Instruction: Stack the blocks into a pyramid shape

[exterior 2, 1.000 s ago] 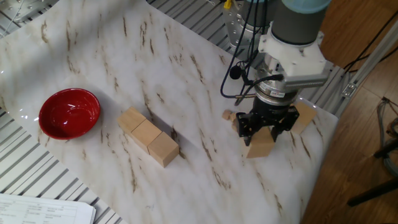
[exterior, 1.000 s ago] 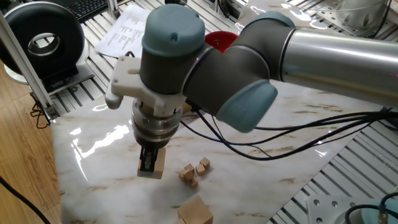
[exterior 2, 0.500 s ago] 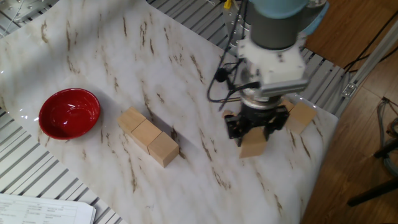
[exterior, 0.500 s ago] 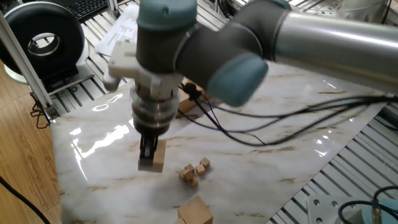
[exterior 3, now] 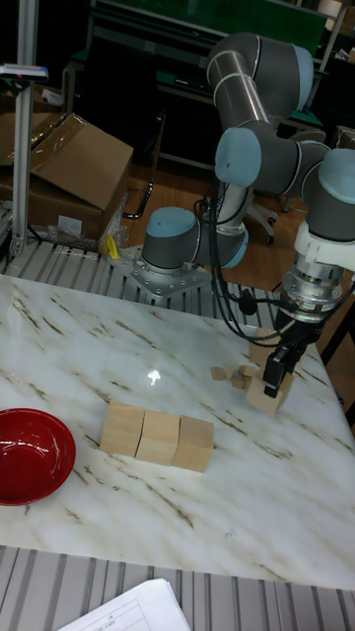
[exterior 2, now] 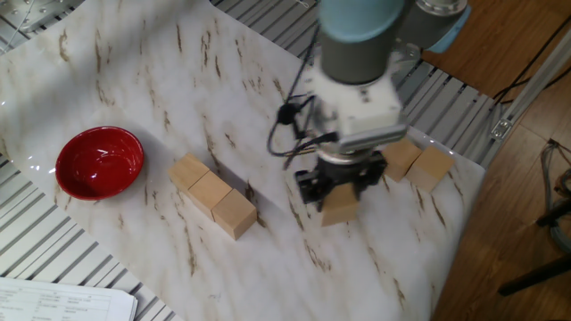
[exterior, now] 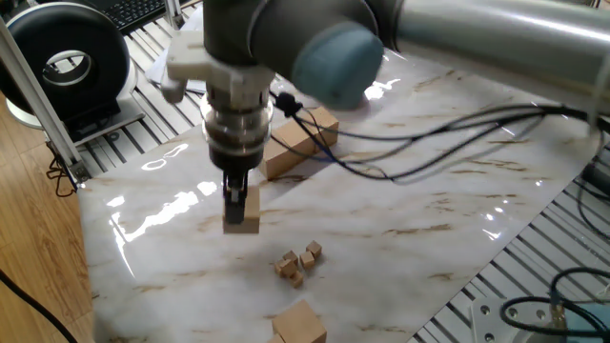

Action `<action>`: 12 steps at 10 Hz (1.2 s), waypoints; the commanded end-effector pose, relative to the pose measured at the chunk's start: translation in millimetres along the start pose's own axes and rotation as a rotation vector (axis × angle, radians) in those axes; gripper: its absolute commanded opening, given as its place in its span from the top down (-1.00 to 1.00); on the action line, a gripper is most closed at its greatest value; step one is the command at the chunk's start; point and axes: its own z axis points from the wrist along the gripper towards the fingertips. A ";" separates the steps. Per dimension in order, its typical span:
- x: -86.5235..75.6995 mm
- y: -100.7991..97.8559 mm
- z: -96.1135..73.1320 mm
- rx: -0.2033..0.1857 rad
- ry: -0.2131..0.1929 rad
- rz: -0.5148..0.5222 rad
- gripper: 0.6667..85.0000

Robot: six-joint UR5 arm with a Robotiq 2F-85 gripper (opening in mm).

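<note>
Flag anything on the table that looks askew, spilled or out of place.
Nothing is spilled or damaged. The block held in the claw hangs tilted rather than square. A few tiny wooden cubes lie scattered loose, apart from the neat row of three blocks. The red bowl sits upright.

Two cameras look down on the worktop (exterior: 429, 219) from neighbouring sides; the tall one faces the arm's base (exterior 3: 177, 256) across it.

We see the arm (exterior: 315, 43) motion-blurred in both fixed views; it hides the red bowl (exterior 2: 99, 161) in one, and the gripper (exterior 2: 337, 189) covers much of its block (exterior 2: 339, 209) (top face partly seen).
</note>
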 end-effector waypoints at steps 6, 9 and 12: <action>5.5 -51.7 16.4 -0.019 0.009 -0.246 0.99; 1.3 -55.7 16.4 -0.002 -0.005 -0.104 0.99; -5.0 -71.0 15.9 0.056 -0.031 0.054 0.99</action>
